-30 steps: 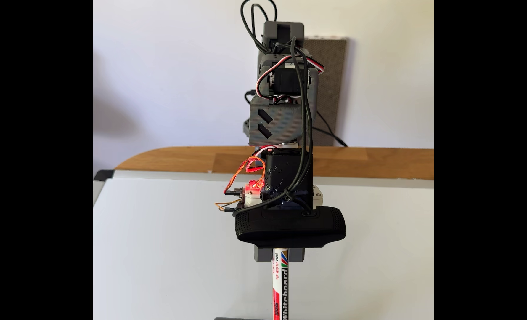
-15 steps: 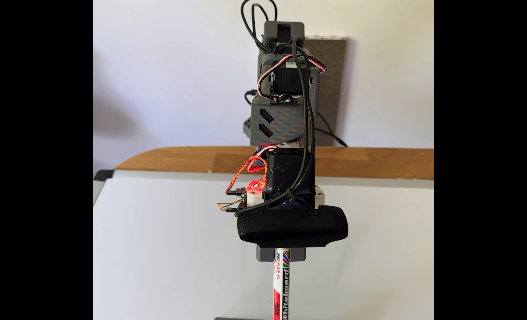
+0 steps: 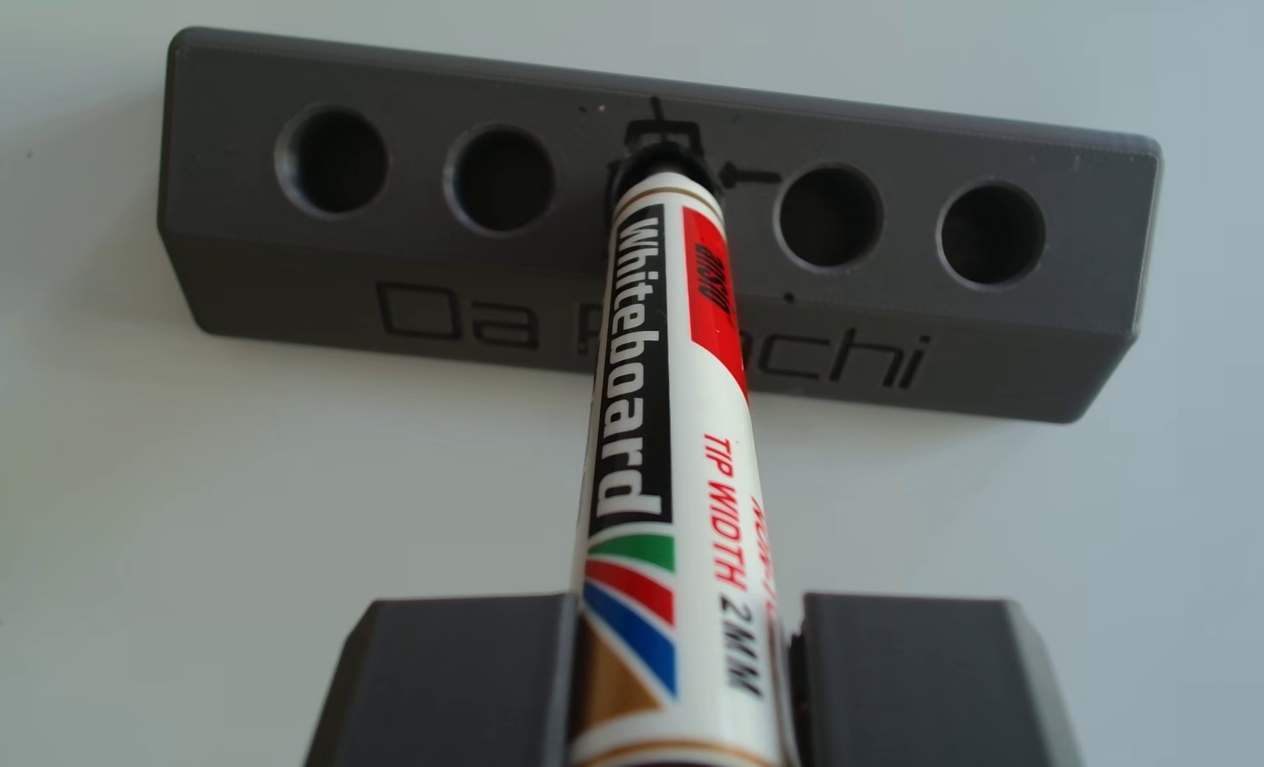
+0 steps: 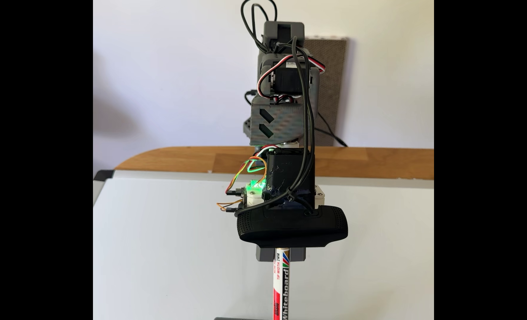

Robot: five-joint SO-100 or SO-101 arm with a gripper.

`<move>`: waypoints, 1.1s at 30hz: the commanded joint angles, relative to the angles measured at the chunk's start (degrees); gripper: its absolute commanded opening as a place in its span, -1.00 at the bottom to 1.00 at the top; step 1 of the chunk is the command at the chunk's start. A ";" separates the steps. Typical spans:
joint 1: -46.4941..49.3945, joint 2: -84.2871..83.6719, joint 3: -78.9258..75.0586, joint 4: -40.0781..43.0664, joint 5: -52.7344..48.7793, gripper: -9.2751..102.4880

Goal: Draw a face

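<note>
Other view: my gripper [image 3: 684,664] at 6 o'clock, grey jaws clamped on a whiteboard marker [image 3: 662,442]. Barrel is white w/ black "Whiteboard" band, red panel, "TIP WIDTH 2MM" in red/black, and multicolour stripes. It runs toward 12 o'clock, its tip sunk in the middle hole of a grey pen holder [image 3: 983,346], so tip is hidden. Holder lettering is partly covered by the barrel.

Fixed view: arm [image 4: 287,101] upright at centre over a whiteboard [image 4: 163,246]. Gripper [image 4: 282,255] sits under a black webcam [image 4: 291,226]; marker [image 4: 281,289] points to 6 o'clock, cut off at the frame edge. Green LED [image 4: 254,186] glows at 9 o'clock of the wrist.
</note>
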 commanded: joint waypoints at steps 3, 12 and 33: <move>0.35 7.21 -4.48 0.00 0.18 -0.85; 0.35 13.10 -4.39 2.55 -0.18 -0.85; -8.26 33.40 -3.43 17.93 -0.18 -0.85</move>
